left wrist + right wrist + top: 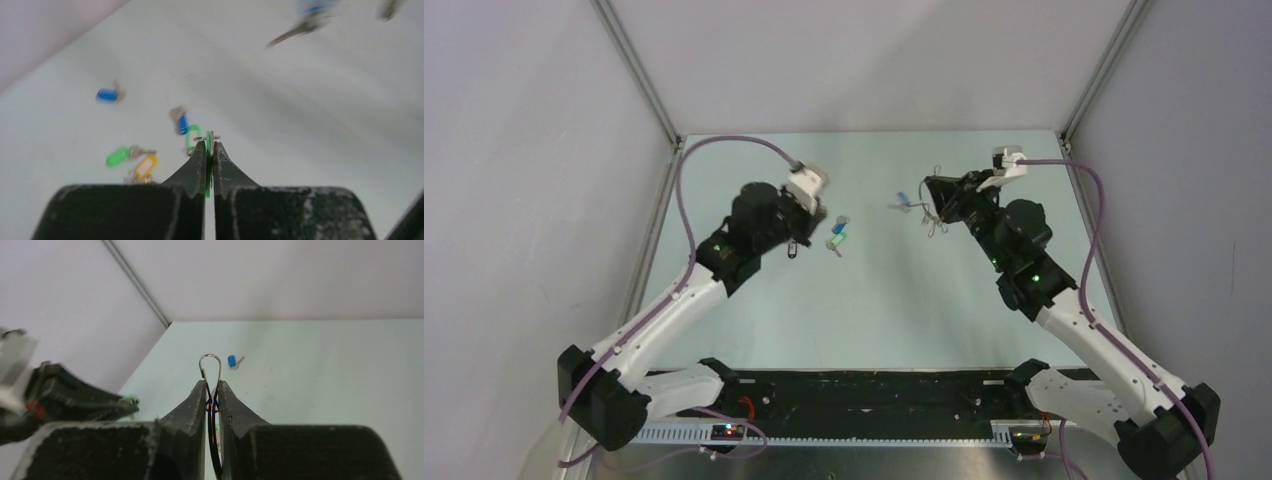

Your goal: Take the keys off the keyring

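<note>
**A:** Right gripper [212, 390] is clenched on the keyring [209, 355], well apart from the left gripper [210, 145], which pinches 1 green-capped key [208, 167] edge-on.

**B:** Risks?

**A:** I'd judge that thin pinch may slip, or the ring may twist out of the fingertips.

**B:** Count?

**A:** 2 grippers, 1 keyring. Just beyond the left gripper lie 2 blue-capped keys [107, 94], 2 loose green keys [117, 156] and 1 yellow key [146, 166].

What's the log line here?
left gripper: shut on green-capped silver key | right gripper: shut on thin silver metal keyring | blue-capped key on table
</note>
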Tool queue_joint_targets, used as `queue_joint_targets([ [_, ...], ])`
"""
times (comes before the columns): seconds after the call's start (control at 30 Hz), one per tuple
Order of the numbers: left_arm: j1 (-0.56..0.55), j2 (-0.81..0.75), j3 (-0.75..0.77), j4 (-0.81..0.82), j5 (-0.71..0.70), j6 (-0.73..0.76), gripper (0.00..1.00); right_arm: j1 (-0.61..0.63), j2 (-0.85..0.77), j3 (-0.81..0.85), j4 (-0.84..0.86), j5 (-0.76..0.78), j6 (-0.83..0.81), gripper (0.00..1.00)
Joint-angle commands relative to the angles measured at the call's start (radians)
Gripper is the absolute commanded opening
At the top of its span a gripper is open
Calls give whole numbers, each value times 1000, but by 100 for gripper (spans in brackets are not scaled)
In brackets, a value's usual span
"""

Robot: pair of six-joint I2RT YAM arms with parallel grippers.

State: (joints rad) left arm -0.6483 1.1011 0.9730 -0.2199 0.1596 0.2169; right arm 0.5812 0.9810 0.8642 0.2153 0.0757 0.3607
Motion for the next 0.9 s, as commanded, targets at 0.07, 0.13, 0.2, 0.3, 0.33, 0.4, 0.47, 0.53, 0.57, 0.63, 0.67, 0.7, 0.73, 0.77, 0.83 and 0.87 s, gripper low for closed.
queue_joint_targets([
  [0.07,252,106,18,66,-193,-512,0,-11,-93,1,-39,84,-63,0],
  [0.13,323,165,13,77,-208,-571,0,-12,-111,1,-52,79,-67,0],
  [0.2,395,228,8,98,-188,-630,0,-11,-127,1,-62,74,-68,0],
  [0.3,490,310,-16,182,-95,-722,1,-11,-148,2,-75,63,-79,0],
  [0.33,497,348,-19,197,-94,-743,2,-11,-155,2,-79,60,-81,0],
  [0.4,503,400,-18,212,-116,-753,4,-11,-165,2,-85,57,-86,0],
  [0.47,506,451,-17,253,-140,-765,5,-12,-174,2,-91,53,-90,0],
  [0.53,514,497,-14,280,-144,-778,5,-13,-182,2,-96,49,-93,0],
  [0.57,520,512,-10,294,-146,-782,5,-13,-184,2,-98,48,-95,0],
  [0.63,525,547,-4,313,-149,-787,5,-14,-191,2,-102,46,-98,0],
  [0.67,525,553,4,320,-150,-785,5,-14,-193,2,-103,46,-99,0],
  [0.7,525,563,8,322,-143,-785,7,-16,-194,2,-105,47,-102,0],
  [0.73,525,566,17,324,-134,-783,15,-15,-195,2,-108,47,-103,0],
  [0.77,525,566,21,322,-106,-782,22,-16,-194,2,-108,48,-105,0],
  [0.83,522,536,22,322,-62,-784,83,-19,-193,2,-105,43,-105,0],
  [0.87,513,517,13,325,-47,-780,95,-23,-191,2,-98,34,-105,0],
])
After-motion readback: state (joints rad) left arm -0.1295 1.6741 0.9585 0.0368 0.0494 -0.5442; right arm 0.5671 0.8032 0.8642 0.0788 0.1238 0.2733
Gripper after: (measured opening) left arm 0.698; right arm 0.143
